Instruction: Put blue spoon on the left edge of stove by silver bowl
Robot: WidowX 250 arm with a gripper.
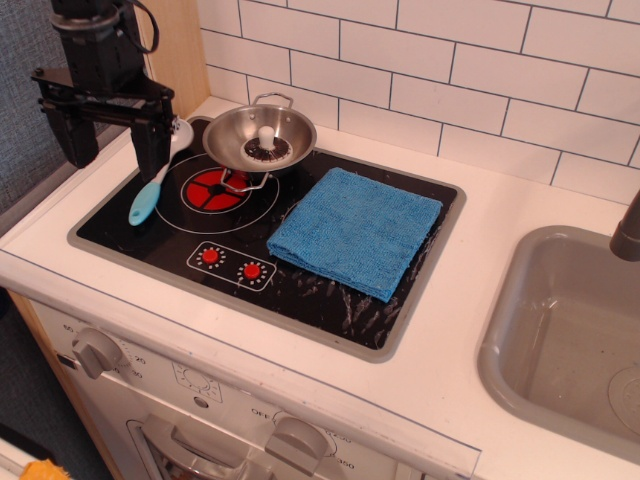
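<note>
The blue spoon [152,190] lies on the left part of the black stove [300,285], its light blue handle toward the front-left and its pale bowl up by the silver bowl [260,137]. The silver bowl sits at the stove's back left, above the red ringed burner [215,188], with a dark disc and white knob inside. My gripper [108,150] hangs above the spoon with its two fingers wide apart, holding nothing. The left finger is over the counter, and the right finger [152,150] is over the spoon.
A blue terry cloth [357,230] lies on the right half of the stove. A grey sink basin [570,340] is at the right, with a dark faucet [628,232] at its edge. White tiled wall runs behind. A wooden panel [178,40] stands at the back left.
</note>
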